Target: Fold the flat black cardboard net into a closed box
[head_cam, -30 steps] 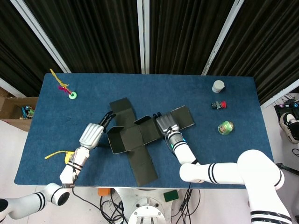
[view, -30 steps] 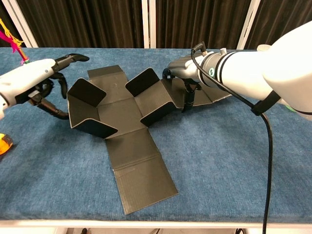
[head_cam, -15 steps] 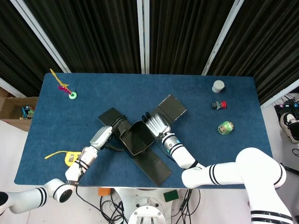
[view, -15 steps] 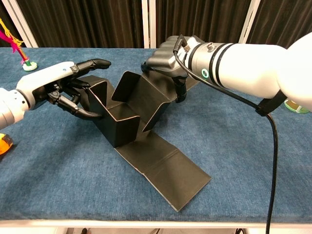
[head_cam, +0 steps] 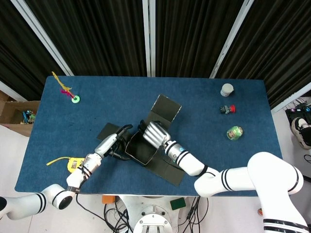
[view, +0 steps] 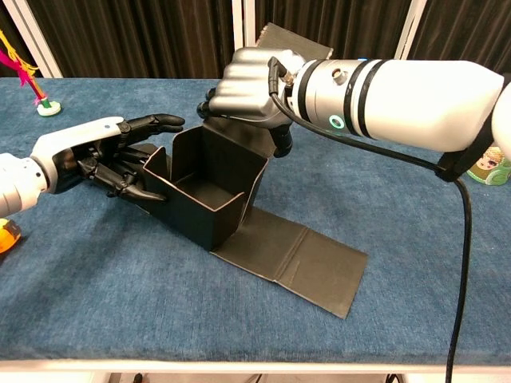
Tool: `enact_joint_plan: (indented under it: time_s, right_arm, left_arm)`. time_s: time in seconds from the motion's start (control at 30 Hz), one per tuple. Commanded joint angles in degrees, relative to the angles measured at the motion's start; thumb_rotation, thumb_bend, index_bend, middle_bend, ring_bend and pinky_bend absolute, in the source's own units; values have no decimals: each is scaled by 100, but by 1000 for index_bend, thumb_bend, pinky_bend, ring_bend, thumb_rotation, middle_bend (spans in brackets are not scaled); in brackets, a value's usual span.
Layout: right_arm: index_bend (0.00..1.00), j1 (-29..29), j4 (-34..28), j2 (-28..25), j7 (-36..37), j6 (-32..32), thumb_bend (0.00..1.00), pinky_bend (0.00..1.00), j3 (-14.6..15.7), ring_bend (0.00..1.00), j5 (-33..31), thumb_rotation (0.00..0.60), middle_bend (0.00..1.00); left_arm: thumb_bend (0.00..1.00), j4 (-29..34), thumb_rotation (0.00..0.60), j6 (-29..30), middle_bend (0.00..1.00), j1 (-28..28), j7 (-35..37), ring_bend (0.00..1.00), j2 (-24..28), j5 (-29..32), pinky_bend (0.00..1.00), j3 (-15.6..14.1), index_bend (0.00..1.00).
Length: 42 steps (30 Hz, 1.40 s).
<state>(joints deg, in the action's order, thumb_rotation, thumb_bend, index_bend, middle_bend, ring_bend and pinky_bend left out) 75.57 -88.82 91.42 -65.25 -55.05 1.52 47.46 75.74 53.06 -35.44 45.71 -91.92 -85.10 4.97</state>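
The black cardboard net (head_cam: 140, 149) (view: 209, 194) stands partly folded as an open-topped tub with its side walls upright. One long flap (view: 297, 255) lies flat on the table toward the front right. Another flap (head_cam: 165, 108) rises behind the tub. My right hand (head_cam: 152, 133) (view: 249, 83) grips the tub's back wall from above, fingers curled over the front and thumb behind. My left hand (head_cam: 111, 144) (view: 102, 152) has its fingers spread and presses against the tub's left wall from outside.
The blue table (head_cam: 204, 160) carries a green ring toy with a pink stick (head_cam: 75, 99) (view: 46, 106) at the far left. A yellow item (head_cam: 73, 164) lies near the left front edge. A white cup (head_cam: 227, 90), a red-and-black object (head_cam: 227, 109) and a green can (head_cam: 234, 132) sit at the right.
The net went from nearly flat to an upright tub and turned on the table. Both hands closed in on it, the right one rising over the back wall.
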Motion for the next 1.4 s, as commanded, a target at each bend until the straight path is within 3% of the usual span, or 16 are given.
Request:
enact_joint_plan:
  time_s: [0.03, 0.6, 0.9, 1.0, 1.07, 1.1, 1.4]
  right_arm:
    - [443, 8, 24, -60, 53, 77, 323, 1000, 41, 744, 316, 600, 347]
    - [445, -148, 414, 57, 597, 278, 323, 1000, -35, 744, 1503, 600, 347]
    - [443, -272, 512, 178, 868, 270, 315, 1000, -178, 743, 1911, 600, 331]
    - [290, -347, 482, 176, 1019, 284, 284, 1000, -219, 742, 1968, 600, 266]
    - [60, -403, 425, 155, 1131, 299, 218, 1000, -259, 734, 1969, 600, 170]
    - [25, -422, 398, 145, 1183, 306, 200, 1000, -281, 729, 1976, 600, 147]
    - [0, -596, 95, -19, 1505, 349, 123, 1000, -425, 673, 2023, 600, 2]
  left_arm:
    - [0, 46, 600, -75, 0, -58, 357, 490, 65, -80, 831, -80, 0]
    - [0, -67, 600, -331, 16, -357, 2121, 492, 77, -474, 831, -475, 4]
    - [0, -230, 600, -376, 186, -454, 2568, 520, 19, -511, 831, -613, 172]
    - [0, -251, 600, -375, 235, -449, 2518, 535, 3, -454, 831, -622, 233]
    - [0, -249, 600, -389, 246, -454, 2470, 538, 6, -423, 832, -630, 257]
    - [0, -240, 600, -390, 247, -453, 2464, 539, 9, -411, 833, -635, 261]
    - [0, -175, 600, -331, 247, -456, 2425, 539, 33, -400, 833, -672, 246]
